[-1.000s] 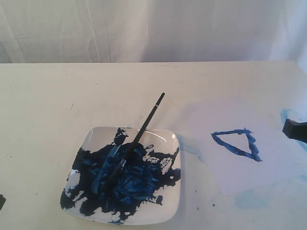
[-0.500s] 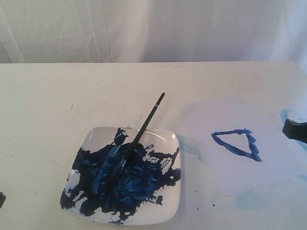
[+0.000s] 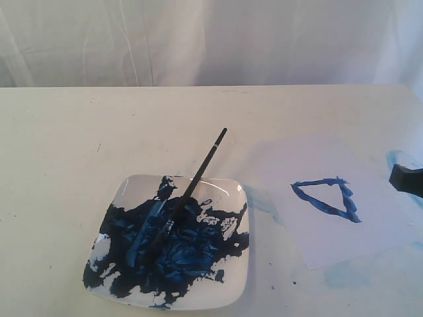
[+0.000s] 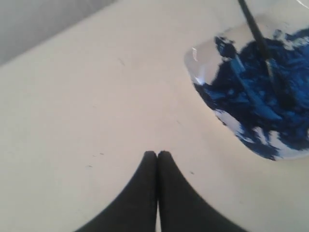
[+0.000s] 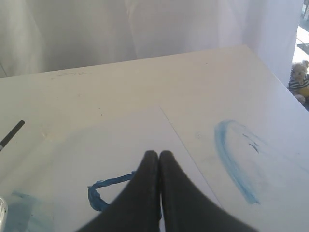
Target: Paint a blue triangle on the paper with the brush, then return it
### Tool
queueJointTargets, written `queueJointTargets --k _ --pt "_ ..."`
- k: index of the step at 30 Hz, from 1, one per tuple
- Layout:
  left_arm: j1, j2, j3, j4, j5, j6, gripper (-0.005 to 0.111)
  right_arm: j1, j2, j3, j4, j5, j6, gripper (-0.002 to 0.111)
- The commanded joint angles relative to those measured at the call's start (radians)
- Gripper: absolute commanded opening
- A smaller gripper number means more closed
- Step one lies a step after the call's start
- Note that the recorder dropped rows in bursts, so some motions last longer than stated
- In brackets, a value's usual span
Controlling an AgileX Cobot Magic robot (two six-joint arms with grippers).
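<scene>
Left hand [image 4: 157, 153] and right hand [image 5: 159, 152] are tapered black.

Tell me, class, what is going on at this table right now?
Neither arm is handling anything. The blue triangle is painted on the paper. The brush lies with its bristle end in the paint on the plate, its handle sticking out past the rim. The left gripper hangs with fingers shut above the table beside the plate. The right gripper, fingers shut, hangs above the paper near the triangle. The painting job looks finished.
</scene>
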Motion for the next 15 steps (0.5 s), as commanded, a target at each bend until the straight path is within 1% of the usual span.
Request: queueJointTargets --k 1,2,3,5,10,15 --pt "0.073 -0.106 0.113 -0.02 -0.16 -0.002 0.0 -0.007 -0.006 0.005 0.002 -0.012 -0.006 0.0" --pt "0.092 -0.106 0.121 -0.036 -0.205 -0.005 0.0 -0.007 -0.006 0.005 0.002 -0.007 -0.006 0.0" --pt "0.109 -0.106 0.121 -0.062 -0.212 -0.005 0.0 -0.007 -0.006 0.005 0.002 -0.013 -0.006 0.0" --pt "0.138 -0.106 0.121 -0.048 -0.132 0.006 0.0 -0.007 -0.006 0.005 0.004 -0.025 -0.006 0.0" --pt "0.143 -0.106 0.121 -0.048 -0.036 0.0 0.0 -0.007 -0.006 0.005 0.004 -0.033 -0.006 0.0" --pt "0.143 -0.106 0.121 -0.048 -0.036 -0.031 0.0 -0.007 -0.006 0.005 0.006 -0.033 -0.006 0.0"
